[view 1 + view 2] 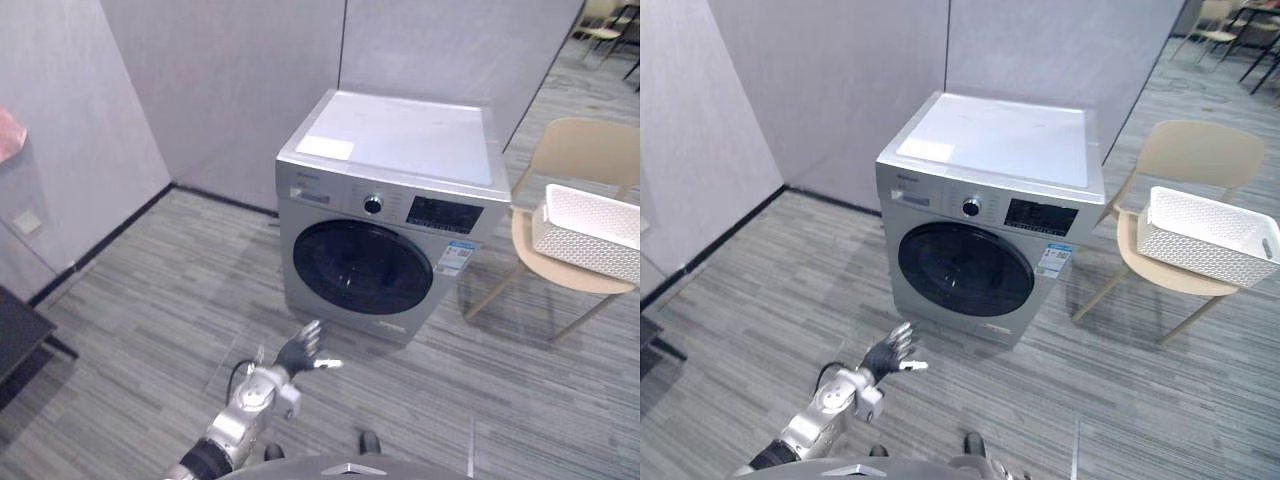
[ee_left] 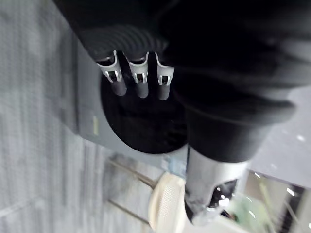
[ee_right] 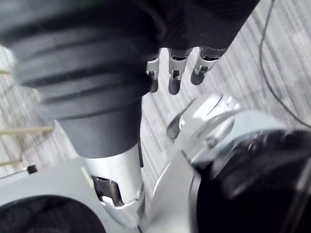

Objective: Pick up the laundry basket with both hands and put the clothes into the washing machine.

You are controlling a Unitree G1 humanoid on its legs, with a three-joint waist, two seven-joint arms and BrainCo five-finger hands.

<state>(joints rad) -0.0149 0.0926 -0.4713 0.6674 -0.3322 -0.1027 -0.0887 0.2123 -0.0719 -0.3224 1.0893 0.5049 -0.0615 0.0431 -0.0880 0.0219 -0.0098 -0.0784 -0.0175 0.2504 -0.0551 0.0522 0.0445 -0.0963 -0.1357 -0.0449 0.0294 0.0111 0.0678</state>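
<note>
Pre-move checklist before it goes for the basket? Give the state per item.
1. Laundry basket upright on the chair, to the right of the washing machine: ok.
2. Clothes in the basket: cannot tell, too little of its inside shows.
3. Washer door open for loading: not ok, it is shut.
4. Left hand free: ok, open and empty, out in front of the door.
5. Right hand free: ok, fingers straight, holding nothing.
6. Both hands on the basket: not ok, neither touches it.
</note>
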